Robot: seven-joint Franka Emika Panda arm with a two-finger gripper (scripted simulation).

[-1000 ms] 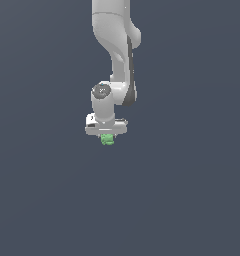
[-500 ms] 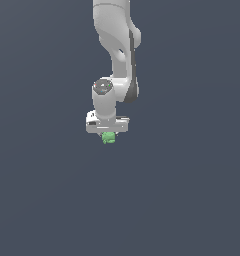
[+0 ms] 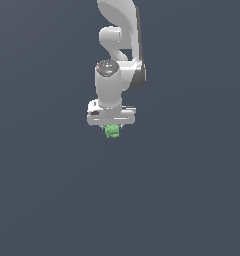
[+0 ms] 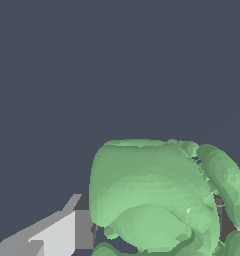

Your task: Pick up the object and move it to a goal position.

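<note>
The tool (image 3: pixel 112 128) was closed on the blob (image 3: pixel 112 131), which hung at its 6 o'clock, clamped between the fingers (image 4: pixel 57 232) so it could be carried to the goal.

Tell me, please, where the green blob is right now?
In the exterior view, the green blob sits near the centre, directly under the white gripper and between its fingers; it fills the lower right of the wrist view.
</note>
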